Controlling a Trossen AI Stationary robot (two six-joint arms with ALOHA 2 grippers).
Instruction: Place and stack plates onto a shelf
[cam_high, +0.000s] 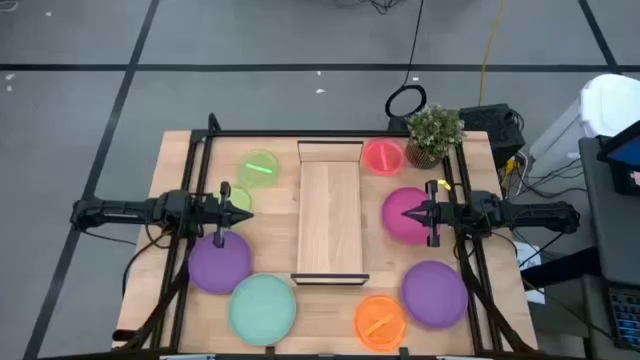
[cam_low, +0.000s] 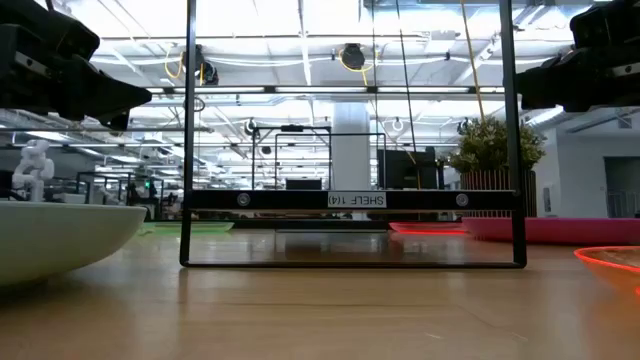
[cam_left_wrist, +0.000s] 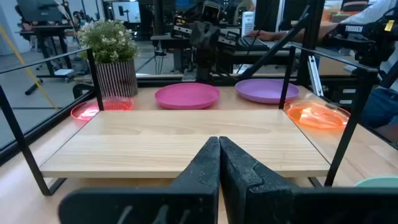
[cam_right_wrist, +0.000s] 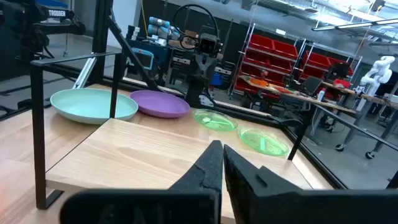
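At the middle of the surface (cam_high: 330, 300) stands the shelf (cam_high: 330, 215), a bare light-wood board with black end frames. Round plates lie either side: purple plate (cam_high: 219, 262), mint-green plate (cam_high: 262, 305), magenta plate (cam_high: 405, 213). Left gripper (cam_left_wrist: 219, 163) and right gripper (cam_right_wrist: 217, 167) hover closed, holding nothing.

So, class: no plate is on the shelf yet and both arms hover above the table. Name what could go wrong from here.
1. The shelf is barely one large plate wide, so the magenta plate could overhang and slide off.
2. Black end frames stand at both ends; a plate brought in low might clip one.
3. The left hand and right hand, both shut, face each other across the board and may collide.
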